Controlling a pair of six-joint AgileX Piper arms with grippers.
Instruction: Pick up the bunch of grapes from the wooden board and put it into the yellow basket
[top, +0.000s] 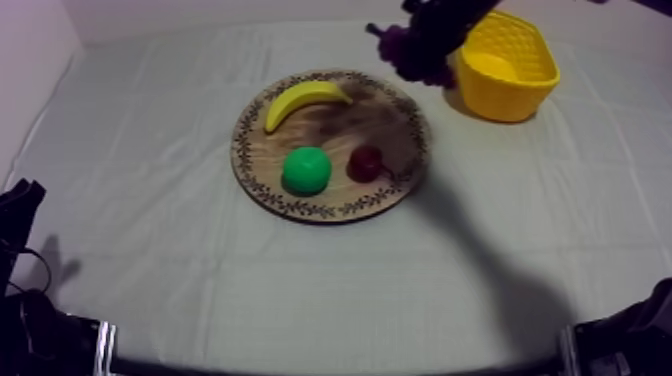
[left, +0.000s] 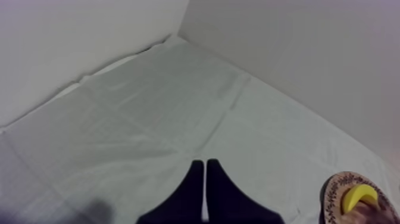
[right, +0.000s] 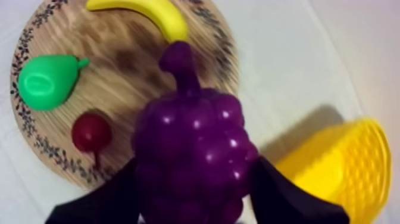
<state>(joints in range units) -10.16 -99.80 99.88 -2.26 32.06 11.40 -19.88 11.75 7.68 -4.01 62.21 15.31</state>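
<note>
- The surface (top: 150, 250), under its grey-white cloth, carries everything; most of it is bare, so I judge my right arm has free room to travel.
- The round wooden board with a patterned rim (top: 262, 150) lies mid-surface. The spot near its far side is bare wood.
- The yellow basket (top: 505, 100) stands at the far right, close beside the board, mouth up. I judge that makes for a short carry and a plain drop from above.
- The purple bunch of grapes (top: 418, 62) hangs in the air between the board's far edge and the basket, just beside the basket's near wall and not yet over its mouth.
- My right gripper (right: 195, 179) is clamped on the bunch, one black finger on each flank and the stem pointing away, so the wide body is what I squeeze.
- My left gripper (left: 205, 164) rests low at its own side, fingers pressed together as a narrow wedge, holding nothing and out of the way.
- The yellow banana (top: 300, 100) lies along the board's far-left rim.
- The green pear (top: 306, 170) sits near the board's front.
- The small red fruit (top: 365, 162) lies just beside the pear, apart from it.
</note>
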